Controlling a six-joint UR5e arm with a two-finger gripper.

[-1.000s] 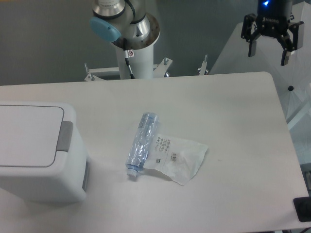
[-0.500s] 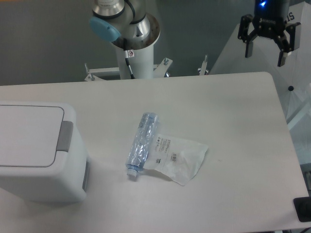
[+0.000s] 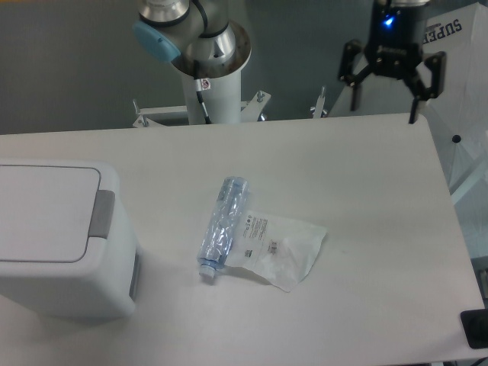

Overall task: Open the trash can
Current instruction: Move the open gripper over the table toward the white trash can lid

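- At the far left we see the trash can (image 3: 57, 236), a white boxy bin with rounded corners, standing on the pale surface (image 3: 366, 183) and cut off by the left edge of the view.
- Its flat white lid (image 3: 42, 212) lies closed, and the grey push tab (image 3: 101, 214) sits along the lid's right edge.
- Behind the surface, left of centre, we see the arm's white base column (image 3: 212, 84) with a light blue cap (image 3: 150, 40) on the joint above it.
- Near the middle of the surface a crushed clear plastic bottle (image 3: 220, 227) lies on its side, its neck toward the front.
- Touching the bottle's right side lies a clear plastic bag (image 3: 280, 248) with a printed label, partly overlapping the bottle.
- At the upper right we see the gripper (image 3: 384, 97) hanging above the back edge of the surface, well apart from the trash can.
- Its black fingers (image 3: 416, 103) point down, spread wide, with nothing between them.
- A blue light (image 3: 390, 20) glows on the gripper's body.
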